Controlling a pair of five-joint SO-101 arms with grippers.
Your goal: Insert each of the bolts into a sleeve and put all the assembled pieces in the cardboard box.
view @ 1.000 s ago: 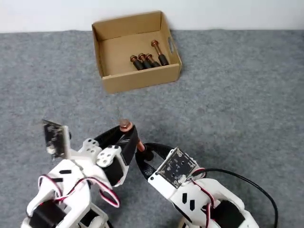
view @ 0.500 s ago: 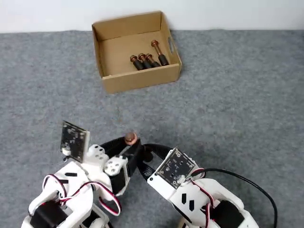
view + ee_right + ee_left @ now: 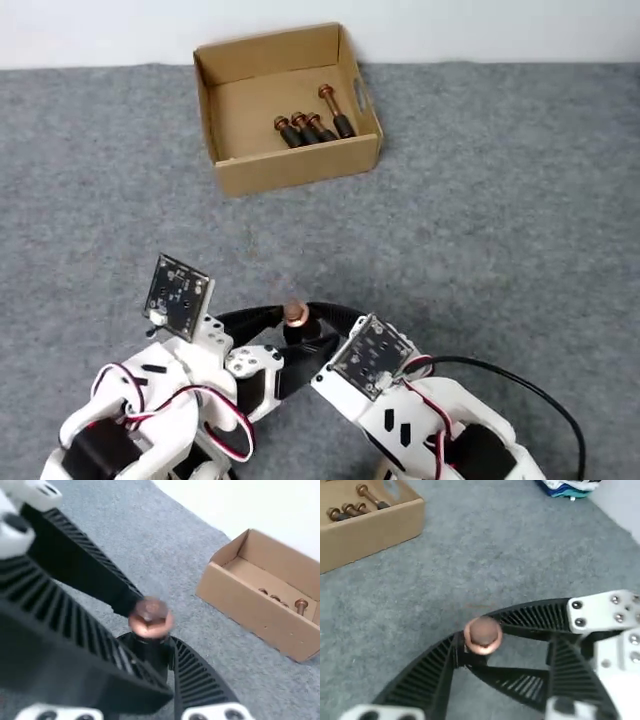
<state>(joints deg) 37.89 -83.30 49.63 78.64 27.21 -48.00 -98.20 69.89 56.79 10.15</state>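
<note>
A bolt (image 3: 294,313) upright in black sleeve (image 3: 147,651); four assemblies (image 3: 312,126) in the cardboard box (image 3: 290,166).

bolt (image 3: 482,634): glossy coppery metal | sleeve (image 3: 146,648): matt | cardboard box (image 3: 300,168): matt | table (image 3: 500,200): rough cloth

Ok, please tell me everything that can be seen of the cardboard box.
The cardboard box is plain brown, open at the top, with low walls and a hand slot cut in one short wall. It stands flat on the grey carpet, turned slightly askew. Four copper-headed bolts in dark sleeves lie inside, near the slotted wall. Nothing else touches it.
</note>
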